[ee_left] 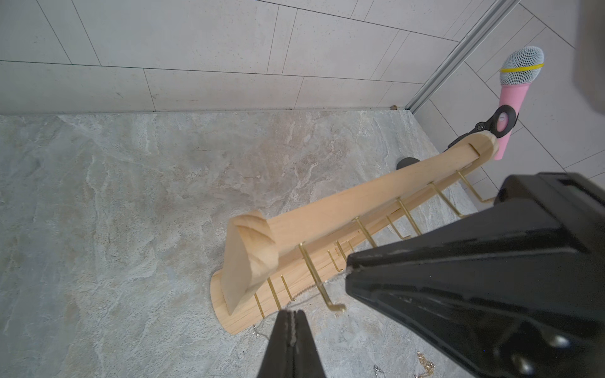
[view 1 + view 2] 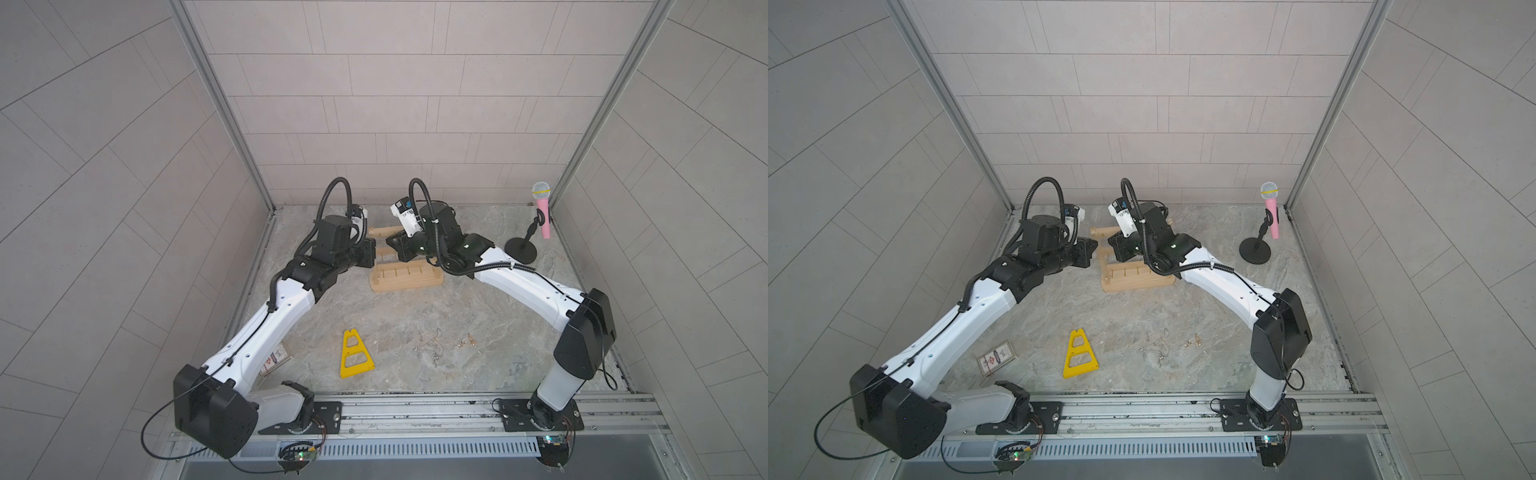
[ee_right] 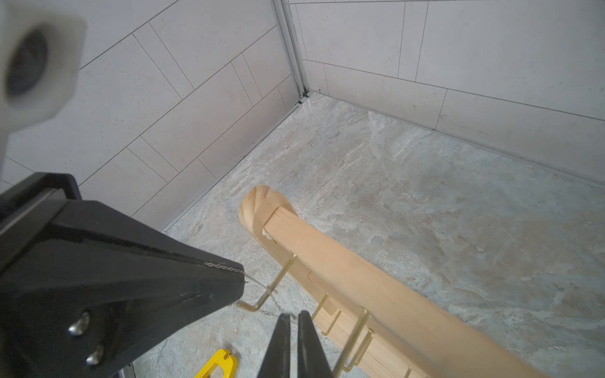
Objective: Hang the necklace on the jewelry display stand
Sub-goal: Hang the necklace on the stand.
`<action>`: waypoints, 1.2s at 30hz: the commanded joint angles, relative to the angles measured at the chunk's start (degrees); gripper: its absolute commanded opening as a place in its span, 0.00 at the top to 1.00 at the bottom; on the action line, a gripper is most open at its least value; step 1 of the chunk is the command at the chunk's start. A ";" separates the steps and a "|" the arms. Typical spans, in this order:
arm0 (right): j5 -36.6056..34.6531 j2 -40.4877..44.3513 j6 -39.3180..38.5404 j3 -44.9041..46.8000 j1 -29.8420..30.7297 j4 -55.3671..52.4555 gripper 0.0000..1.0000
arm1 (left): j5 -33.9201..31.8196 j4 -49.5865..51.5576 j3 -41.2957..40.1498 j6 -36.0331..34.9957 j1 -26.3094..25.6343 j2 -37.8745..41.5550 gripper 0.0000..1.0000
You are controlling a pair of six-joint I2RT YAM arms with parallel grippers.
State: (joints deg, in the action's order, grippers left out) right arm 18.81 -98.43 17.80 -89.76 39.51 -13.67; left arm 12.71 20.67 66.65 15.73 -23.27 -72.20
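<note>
The jewelry display stand (image 2: 405,281) (image 2: 1138,283) is pale wood and stands at the back middle of the table, with both grippers at its left end. In the left wrist view a thin silver necklace (image 1: 307,288) runs across a gold hook (image 1: 316,281) of the top bar (image 1: 360,196). My left gripper (image 1: 291,315) (image 2: 375,248) is shut on one end of the chain. The other end reaches the tips of my right gripper (image 1: 349,271) (image 3: 293,315) (image 2: 389,242). That gripper's jaws stand a narrow slit apart. The chain also shows on the left gripper's tip (image 3: 243,279).
A flat yellow triangular frame (image 2: 355,353) (image 3: 219,363) lies near the front, beside a printed card (image 2: 996,357). Loose jewelry (image 2: 428,348) (image 1: 422,360) is scattered in front of the stand. A pink microphone (image 2: 543,212) on a black round base (image 2: 520,249) stands at the back right. Tiled walls enclose three sides.
</note>
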 commanded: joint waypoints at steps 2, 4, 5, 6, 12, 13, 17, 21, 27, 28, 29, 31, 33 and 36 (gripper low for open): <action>-0.86 -0.29 -1.48 -1.86 0.53 -1.43 0.86 | 1.08 -2.27 -1.08 0.81 0.24 -0.45 1.00; -0.92 0.17 -1.61 -2.06 0.59 -1.66 0.85 | 1.26 -2.29 -1.25 0.97 0.24 -0.54 1.00; -0.91 0.53 -1.67 -2.13 0.64 -1.79 0.84 | 1.27 -2.25 -1.26 1.01 0.24 -0.54 1.00; -0.97 0.86 -1.90 -2.17 0.67 -1.97 0.84 | 1.21 -2.30 -1.27 0.97 0.24 -0.65 1.00; -1.75 3.19 -2.45 -1.25 0.69 -2.67 0.80 | 1.02 -2.03 -1.26 1.15 0.24 -0.79 1.00; -1.84 3.64 -2.51 -0.91 0.66 -2.76 0.80 | 1.01 -1.99 -1.26 1.20 0.24 -0.76 1.00; -2.53 6.39 -2.94 1.15 0.66 -3.00 0.76 | 0.85 -1.83 -1.34 1.34 0.24 -1.05 1.00; -3.61 8.83 -3.39 3.07 0.58 -3.12 0.74 | 0.69 -2.16 -1.82 1.67 0.24 -1.11 1.00; -3.36 10.40 -3.22 4.14 0.48 -3.22 0.71 | 1.28 -3.00 -1.88 2.34 0.24 -1.50 0.99; -3.43 10.71 -3.07 4.52 0.53 -3.21 0.71 | 1.40 -2.95 -1.88 2.37 0.24 -1.52 0.97; -3.57 11.27 -2.97 5.21 0.49 -2.97 0.71 | 1.35 -2.91 -1.96 2.38 0.24 -1.45 0.94; -4.04 12.38 -2.47 7.26 0.50 -1.98 0.71 | 1.31 -2.87 -2.14 2.47 0.24 -1.45 0.92; -4.48 13.72 -1.80 9.72 0.50 -0.65 0.71 | 1.32 -2.82 -2.23 2.63 0.24 -1.49 0.89; -4.95 15.25 -0.80 13.28 0.49 1.32 0.71 | 1.33 -2.65 -2.16 2.56 0.24 -1.62 0.88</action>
State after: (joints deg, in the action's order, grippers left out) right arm 15.09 -85.73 16.23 -78.61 40.01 -14.87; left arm 13.98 19.49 65.21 18.44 -23.27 -73.58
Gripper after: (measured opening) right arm 0.289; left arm 0.119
